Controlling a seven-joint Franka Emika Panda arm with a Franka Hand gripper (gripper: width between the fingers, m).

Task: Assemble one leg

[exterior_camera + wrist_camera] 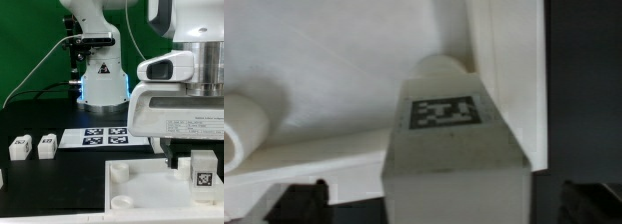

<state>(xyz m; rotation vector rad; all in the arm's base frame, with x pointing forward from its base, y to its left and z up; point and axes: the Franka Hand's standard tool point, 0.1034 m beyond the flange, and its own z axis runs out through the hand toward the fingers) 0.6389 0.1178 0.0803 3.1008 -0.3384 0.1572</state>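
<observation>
A white leg (pixel 200 174) with a black-and-white tag stands upright on the large white square tabletop (pixel 140 190), toward the exterior view's right. In the wrist view the leg (pixel 452 140) points at a round corner socket (pixel 441 66) of the tabletop (pixel 331 80). My gripper (pixel 199 160) is straight above the leg. Its jaws stand on either side of the leg with a visible gap on each side, so the gripper (pixel 446 205) is open. A dark fingertip (pixel 299 200) shows beside the leg. Two loose legs (pixel 20 148) (pixel 46 147) lie at the exterior view's left.
The marker board (pixel 105 137) lies behind the tabletop. The robot base (pixel 100 75) stands at the back with cables. Raised sockets (pixel 120 172) (pixel 121 200) sit on the tabletop's left side. Another round socket (pixel 239 130) shows in the wrist view. The table is black.
</observation>
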